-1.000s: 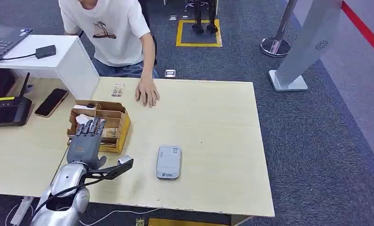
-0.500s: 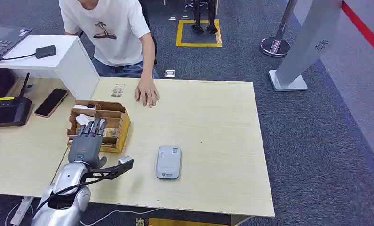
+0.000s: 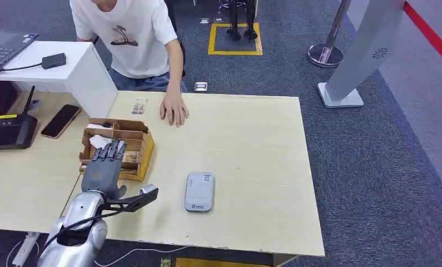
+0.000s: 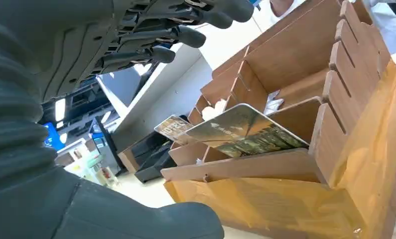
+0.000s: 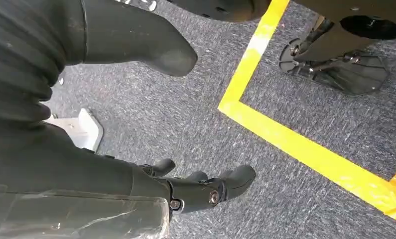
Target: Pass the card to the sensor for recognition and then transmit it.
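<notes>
A brown slotted card box (image 3: 134, 146) stands on the table's left part, with cards (image 4: 240, 130) leaning in its slots. My left hand (image 3: 103, 167) hovers over the box's near side, fingers stretched out and apart, holding nothing. The grey card sensor (image 3: 199, 191) lies flat on the table to the right of the box. In the right wrist view my right hand (image 5: 151, 149) hangs over the carpet with its fingers apart and nothing in it.
A person in a white shirt (image 3: 130, 34) sits behind the table with a hand (image 3: 174, 110) resting on it. On the left are a phone (image 3: 60, 120), a black device (image 3: 8, 132) and a white stand (image 3: 79, 69). The table (image 3: 257, 156) is bare to the right.
My left hand has sunk slightly over the card box. Nothing else has moved.
</notes>
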`<act>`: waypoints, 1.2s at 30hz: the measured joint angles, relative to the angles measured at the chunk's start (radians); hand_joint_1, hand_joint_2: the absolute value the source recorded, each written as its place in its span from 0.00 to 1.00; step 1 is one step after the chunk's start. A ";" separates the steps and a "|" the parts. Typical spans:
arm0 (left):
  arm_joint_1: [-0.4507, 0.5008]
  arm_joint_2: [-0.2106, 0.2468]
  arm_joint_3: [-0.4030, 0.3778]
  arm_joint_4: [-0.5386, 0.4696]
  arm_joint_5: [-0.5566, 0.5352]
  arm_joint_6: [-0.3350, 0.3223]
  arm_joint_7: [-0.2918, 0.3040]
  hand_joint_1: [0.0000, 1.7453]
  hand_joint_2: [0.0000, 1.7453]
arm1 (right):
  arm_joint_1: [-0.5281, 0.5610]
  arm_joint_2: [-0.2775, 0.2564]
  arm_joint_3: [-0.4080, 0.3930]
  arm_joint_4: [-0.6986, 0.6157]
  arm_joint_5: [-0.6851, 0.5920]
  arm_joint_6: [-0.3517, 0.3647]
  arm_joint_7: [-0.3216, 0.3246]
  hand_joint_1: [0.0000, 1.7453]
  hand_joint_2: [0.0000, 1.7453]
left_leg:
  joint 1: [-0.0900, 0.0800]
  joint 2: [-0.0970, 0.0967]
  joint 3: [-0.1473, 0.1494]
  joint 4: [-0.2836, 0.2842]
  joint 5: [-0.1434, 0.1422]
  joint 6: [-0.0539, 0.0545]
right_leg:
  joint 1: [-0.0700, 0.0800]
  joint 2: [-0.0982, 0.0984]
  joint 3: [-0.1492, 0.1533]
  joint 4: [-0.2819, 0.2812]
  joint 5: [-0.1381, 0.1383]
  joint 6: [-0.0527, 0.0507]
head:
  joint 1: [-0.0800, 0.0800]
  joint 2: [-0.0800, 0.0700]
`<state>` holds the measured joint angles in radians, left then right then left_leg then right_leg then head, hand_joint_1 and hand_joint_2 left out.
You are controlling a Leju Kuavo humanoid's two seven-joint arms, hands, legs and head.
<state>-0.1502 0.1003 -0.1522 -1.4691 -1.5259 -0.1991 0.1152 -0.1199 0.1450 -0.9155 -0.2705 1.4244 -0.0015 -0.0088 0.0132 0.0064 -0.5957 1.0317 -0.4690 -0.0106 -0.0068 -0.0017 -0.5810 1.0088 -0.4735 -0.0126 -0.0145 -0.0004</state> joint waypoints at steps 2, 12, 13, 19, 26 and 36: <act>0.000 0.000 0.000 0.000 0.000 0.000 0.000 0.00 1.00 | 0.000 0.000 0.000 0.000 0.000 0.000 0.000 0.00 1.00 | 0.000 0.000 0.000 0.000 0.000 0.000 | 0.000 0.000 0.000 0.000 0.000 0.000 | 0.000 0.000; -0.002 0.000 0.000 0.008 0.000 0.000 0.000 0.04 1.00 | 0.000 0.001 -0.008 0.000 0.000 0.000 0.000 0.00 1.00 | 0.000 0.000 0.000 0.000 0.000 0.000 | 0.000 0.000 0.000 0.000 0.000 0.000 | 0.000 0.000; -0.003 0.000 0.000 0.009 0.000 0.000 0.000 0.04 1.00 | 0.000 0.001 -0.008 0.000 0.000 0.000 0.000 0.00 1.00 | 0.000 0.000 0.000 0.000 0.000 0.000 | 0.000 0.000 0.000 0.000 0.000 0.000 | 0.000 0.000; -0.005 0.000 0.000 0.016 0.000 0.000 0.000 0.04 1.00 | 0.000 0.001 -0.008 0.000 0.001 0.002 0.000 0.00 1.00 | 0.000 0.000 0.000 0.000 0.000 0.000 | 0.000 0.000 0.000 0.000 0.000 0.000 | 0.000 0.000; -0.009 -0.003 0.000 0.030 0.000 0.000 -0.003 0.04 1.00 | 0.000 0.001 -0.009 0.000 0.003 0.001 0.000 0.00 1.00 | 0.000 0.000 0.000 0.000 0.000 0.000 | 0.000 0.000 0.000 0.000 0.000 0.000 | 0.000 0.000; -0.011 -0.007 0.000 0.039 0.000 0.000 -0.007 0.06 1.00 | 0.000 0.001 -0.012 0.000 0.005 0.000 0.000 0.00 1.00 | 0.000 0.000 0.000 0.000 0.000 0.000 | 0.000 0.000 0.000 0.000 0.000 0.000 | 0.000 0.000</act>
<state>-0.1617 0.0931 -0.1522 -1.4298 -1.5263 -0.1991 0.1083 -0.1200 0.1461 -0.9277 -0.2701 1.4290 -0.0015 -0.0092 0.0132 0.0064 -0.5958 1.0317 -0.4690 -0.0106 -0.0068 -0.0017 -0.5810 1.0088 -0.4735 -0.0126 -0.0145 -0.0004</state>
